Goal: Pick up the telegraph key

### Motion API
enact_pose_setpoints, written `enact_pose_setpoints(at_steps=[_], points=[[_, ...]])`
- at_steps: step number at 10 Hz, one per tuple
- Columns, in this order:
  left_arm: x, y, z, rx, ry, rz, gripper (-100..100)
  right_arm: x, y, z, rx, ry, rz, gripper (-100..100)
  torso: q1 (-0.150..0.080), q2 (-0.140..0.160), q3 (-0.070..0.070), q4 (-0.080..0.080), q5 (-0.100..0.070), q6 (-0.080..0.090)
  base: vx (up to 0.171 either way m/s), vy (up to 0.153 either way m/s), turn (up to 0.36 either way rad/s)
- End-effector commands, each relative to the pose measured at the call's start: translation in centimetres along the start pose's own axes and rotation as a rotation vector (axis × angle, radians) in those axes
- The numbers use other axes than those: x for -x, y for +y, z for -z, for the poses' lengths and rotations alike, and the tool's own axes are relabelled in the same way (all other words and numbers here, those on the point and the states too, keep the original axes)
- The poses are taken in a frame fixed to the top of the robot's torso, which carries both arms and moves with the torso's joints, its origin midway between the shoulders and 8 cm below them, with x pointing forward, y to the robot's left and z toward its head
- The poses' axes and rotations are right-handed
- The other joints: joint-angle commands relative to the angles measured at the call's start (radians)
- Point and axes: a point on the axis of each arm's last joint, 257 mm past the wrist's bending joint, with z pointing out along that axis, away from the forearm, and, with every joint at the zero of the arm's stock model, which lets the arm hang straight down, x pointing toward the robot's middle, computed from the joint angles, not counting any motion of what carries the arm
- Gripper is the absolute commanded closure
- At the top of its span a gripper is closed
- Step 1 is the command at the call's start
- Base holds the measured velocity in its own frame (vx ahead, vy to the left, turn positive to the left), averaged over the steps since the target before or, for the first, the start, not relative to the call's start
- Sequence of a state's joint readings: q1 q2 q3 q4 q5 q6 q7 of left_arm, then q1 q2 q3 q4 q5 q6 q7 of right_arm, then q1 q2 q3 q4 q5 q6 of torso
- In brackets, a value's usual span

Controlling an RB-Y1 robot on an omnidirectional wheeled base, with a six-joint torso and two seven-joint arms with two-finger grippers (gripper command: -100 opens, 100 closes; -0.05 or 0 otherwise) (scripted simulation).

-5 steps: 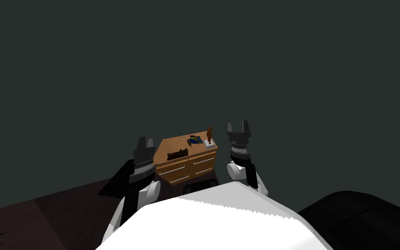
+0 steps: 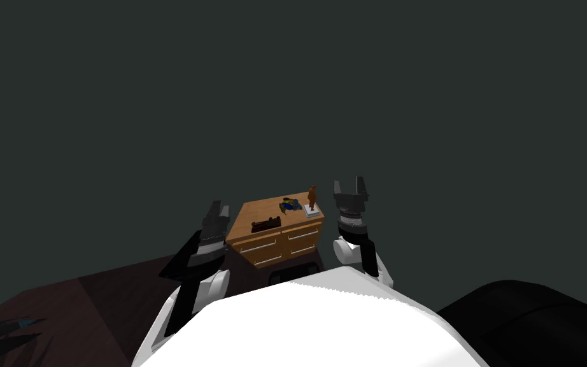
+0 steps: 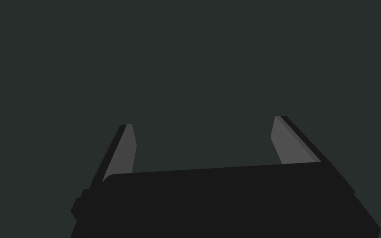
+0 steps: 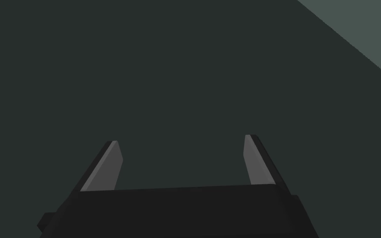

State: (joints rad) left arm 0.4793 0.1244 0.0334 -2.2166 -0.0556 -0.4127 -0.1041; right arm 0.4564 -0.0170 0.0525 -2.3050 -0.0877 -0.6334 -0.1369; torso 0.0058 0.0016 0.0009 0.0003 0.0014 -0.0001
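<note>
While the dark telegraph key (image 2: pixel 265 225) is lying near the front edge of the wooden dresser (image 2: pixel 248 214) top, the left hand (image 2: pixel 219 207) is hovering just beside the dresser's left end, fingers apart; the right hand (image 2: pixel 350 183) is hanging off the dresser's right end, fingers likewise apart; a blue-and-yellow object (image 2: pixel 290 205) and a brown figurine (image 2: pixel 312 199) are standing towards the dresser's back right.

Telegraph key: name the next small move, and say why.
Probably tip the left gripper down toward the telegraph key: the dark key lies at the left end of the wooden dresser, nearest that arm, and the open fingers point at a flat dark surface instead.
</note>
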Motion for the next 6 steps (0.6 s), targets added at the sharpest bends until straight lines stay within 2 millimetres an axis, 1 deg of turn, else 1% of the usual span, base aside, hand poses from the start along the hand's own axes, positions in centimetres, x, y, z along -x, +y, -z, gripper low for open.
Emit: enact_pose_setpoints(at_steps=[1,5,6], points=[[-0.4,0.8,0.0,0.029,0.013,-0.004,-100,0.0,0.0,0.0,0.0,0.0,0.0,0,0.0,0.0,0.0,0.0,0.0,0.0,-0.015,0.051,0.011],[-1.0,3.6,0.2,0.141,0.068,-0.018,-100,0.0,0.0,0.0,0.0,0.0,0.0,0,-0.002,-0.001,0.0,0.0,0.0,0.0,-0.011,0.056,0.04],[-1.0,3.9,0.3,0.152,0.069,-0.018,-100,0.0,0.0,0.0,0.0,0.0,0.0,0,-0.002,-0.001,-0.001,0.0,0.0,0.0,-0.008,0.042,0.017]])
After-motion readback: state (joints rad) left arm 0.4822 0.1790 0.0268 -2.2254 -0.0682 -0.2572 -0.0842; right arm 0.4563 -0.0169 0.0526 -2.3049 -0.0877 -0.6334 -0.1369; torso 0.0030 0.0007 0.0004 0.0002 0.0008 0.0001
